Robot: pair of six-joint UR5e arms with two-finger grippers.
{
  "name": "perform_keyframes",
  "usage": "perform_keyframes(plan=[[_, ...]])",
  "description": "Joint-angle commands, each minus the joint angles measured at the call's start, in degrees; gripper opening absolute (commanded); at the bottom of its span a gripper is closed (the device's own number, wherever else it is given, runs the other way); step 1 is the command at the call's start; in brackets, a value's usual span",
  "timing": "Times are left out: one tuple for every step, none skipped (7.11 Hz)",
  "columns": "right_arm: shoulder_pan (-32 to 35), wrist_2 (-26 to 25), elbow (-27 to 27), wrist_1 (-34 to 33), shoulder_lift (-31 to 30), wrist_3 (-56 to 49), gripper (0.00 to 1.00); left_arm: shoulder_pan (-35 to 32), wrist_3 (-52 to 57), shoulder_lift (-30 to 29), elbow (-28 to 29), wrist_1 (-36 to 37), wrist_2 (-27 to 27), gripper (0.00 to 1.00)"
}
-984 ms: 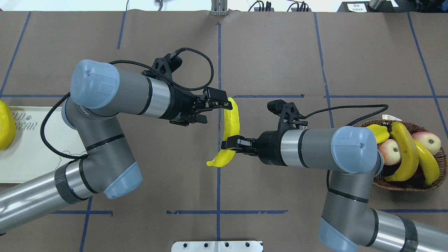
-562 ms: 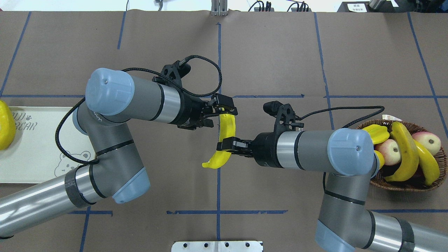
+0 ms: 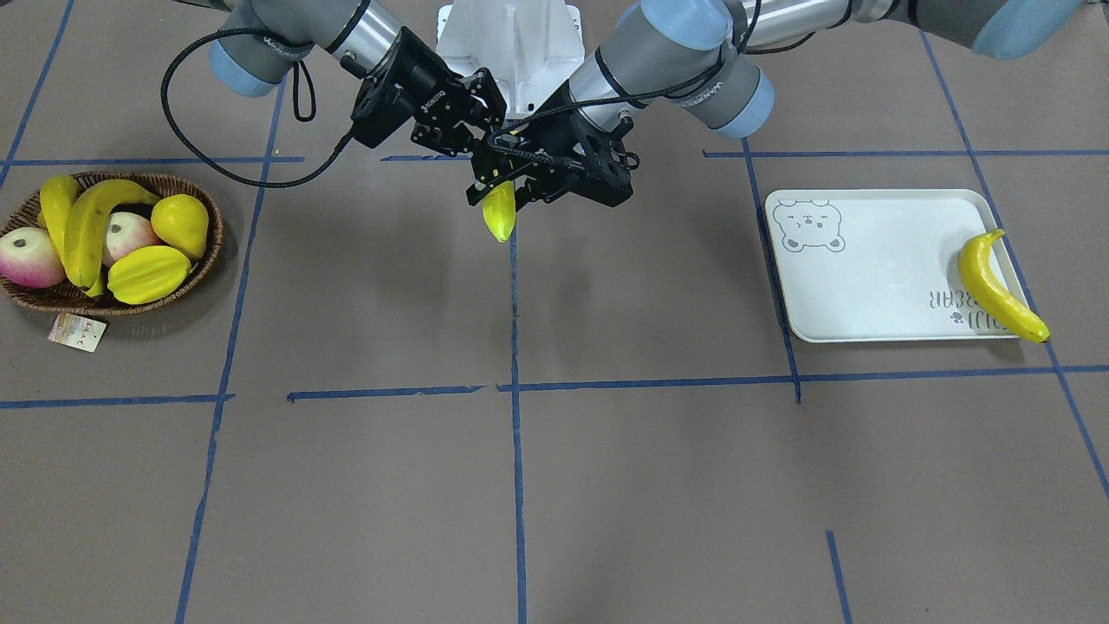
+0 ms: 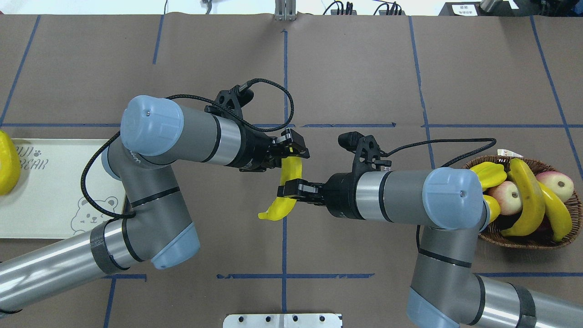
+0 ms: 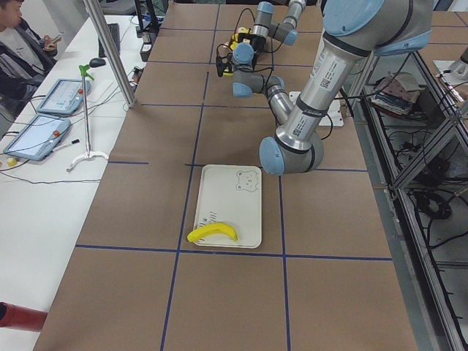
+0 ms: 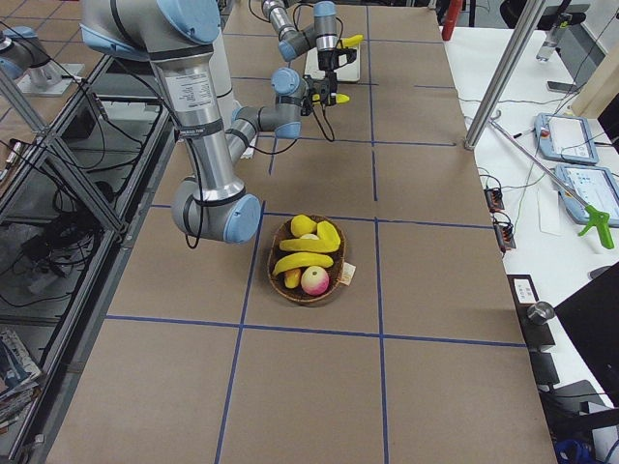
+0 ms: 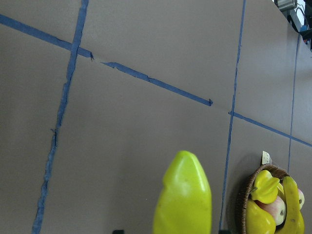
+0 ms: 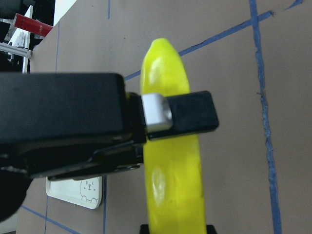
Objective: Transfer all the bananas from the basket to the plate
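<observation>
One banana [image 4: 274, 209] hangs over the table's middle, and my right gripper [image 4: 291, 187] is shut on its midsection. My left gripper [image 4: 294, 152] straddles that banana's far end. In the left wrist view the banana [image 7: 184, 200] lies between the fingers with a gap on one side, so that gripper reads as open. Another banana [image 3: 996, 286] lies on the left edge of the white plate [image 3: 866, 277]. Two bananas [image 4: 528, 196] [image 4: 558, 214] rest in the wicker basket [image 4: 524, 241] at my right.
The basket also holds a starfruit [image 4: 492, 173], two pink apples [image 4: 555, 184] and a pear [image 3: 180, 221]; a paper tag [image 3: 76, 332] lies beside it. A metal bracket [image 4: 282, 320] sits at the near table edge. A person [image 5: 22, 44] sits at a side desk.
My left arm has swung right and its gripper has come down over the held banana's far end. My right gripper has shifted slightly left, still holding the banana.
</observation>
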Motion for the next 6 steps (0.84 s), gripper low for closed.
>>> perform_keyframes(plan=[[0.0, -0.2, -0.1, -0.1, 0.0, 0.0, 0.07, 0.1, -0.1, 0.0, -0.2, -0.1, 0.0, 0.36], [0.0, -0.2, -0.1, -0.1, 0.0, -0.1, 0.08, 0.1, -0.1, 0.0, -0.4, -0.1, 0.0, 0.21], [0.0, -0.2, -0.1, 0.1, 0.0, -0.1, 0.31, -0.1, -0.1, 0.3, -1.0, 0.0, 0.0, 0.05], [0.0, -0.3, -0.1, -0.3, 0.0, 0.0, 0.99, -0.2, 0.0, 0.7, -1.0, 0.0, 0.0, 0.00], [0.4, -0.2, 0.1, -0.5, 0.0, -0.2, 0.99, -0.6, 0.0, 1.1, -1.0, 0.3, 0.1, 0.00], [0.9, 0.3, 0.6, -1.4, -0.4, -0.2, 0.99, -1.7, 0.2, 2.4, -1.1, 2.1, 0.1, 0.00]])
